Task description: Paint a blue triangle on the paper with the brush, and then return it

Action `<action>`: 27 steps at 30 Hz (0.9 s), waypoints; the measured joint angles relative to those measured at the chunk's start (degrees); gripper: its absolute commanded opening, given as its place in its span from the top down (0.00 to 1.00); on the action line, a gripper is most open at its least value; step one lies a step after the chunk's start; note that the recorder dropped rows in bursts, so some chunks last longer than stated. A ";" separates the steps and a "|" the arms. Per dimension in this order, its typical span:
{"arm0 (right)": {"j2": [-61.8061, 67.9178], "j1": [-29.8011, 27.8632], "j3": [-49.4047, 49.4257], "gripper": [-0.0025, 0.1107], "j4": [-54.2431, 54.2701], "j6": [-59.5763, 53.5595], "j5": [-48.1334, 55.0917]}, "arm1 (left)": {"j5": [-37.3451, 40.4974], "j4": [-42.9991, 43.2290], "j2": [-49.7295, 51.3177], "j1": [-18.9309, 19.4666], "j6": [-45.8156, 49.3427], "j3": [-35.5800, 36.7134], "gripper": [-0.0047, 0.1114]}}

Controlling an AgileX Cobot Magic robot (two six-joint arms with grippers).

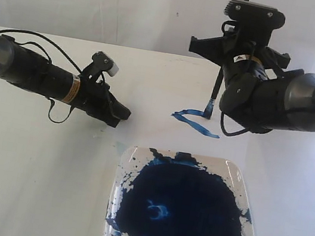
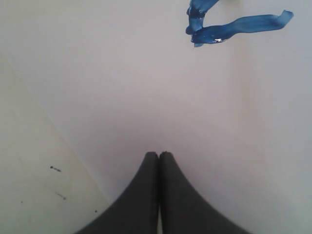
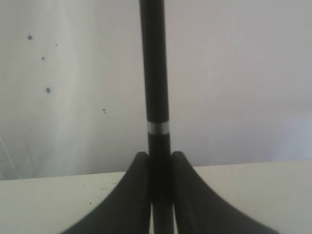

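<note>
My right gripper (image 3: pixel 156 157) clamped on brush (image 1: pixel 215 90), tip on paper (image 2: pixel 204 107). I'd press lightly, drag steadily, close the triangle (image 1: pixel 195 122).

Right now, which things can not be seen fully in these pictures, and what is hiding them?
Blue triangle: exterior view, the brush tip covers the end of its upper stroke; left wrist view, the top edge cuts it.
Brush: right wrist view, the right gripper hides its lower end.
Paint tray: exterior view, the bottom edge cuts it.
</note>
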 measured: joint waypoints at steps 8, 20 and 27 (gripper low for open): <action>-1.27 0.00 0.00 0.98 1.16 -2.15 3.06 | 0.00 0.00 0.00 0.00 0.00 0.00 0.96; -1.25 0.00 0.00 0.98 4.78 -4.34 -0.43 | 0.00 0.00 0.00 0.00 0.00 0.00 0.96; -1.25 0.00 0.00 0.98 0.25 -0.86 -1.05 | 0.00 0.00 0.00 0.00 0.00 0.00 0.96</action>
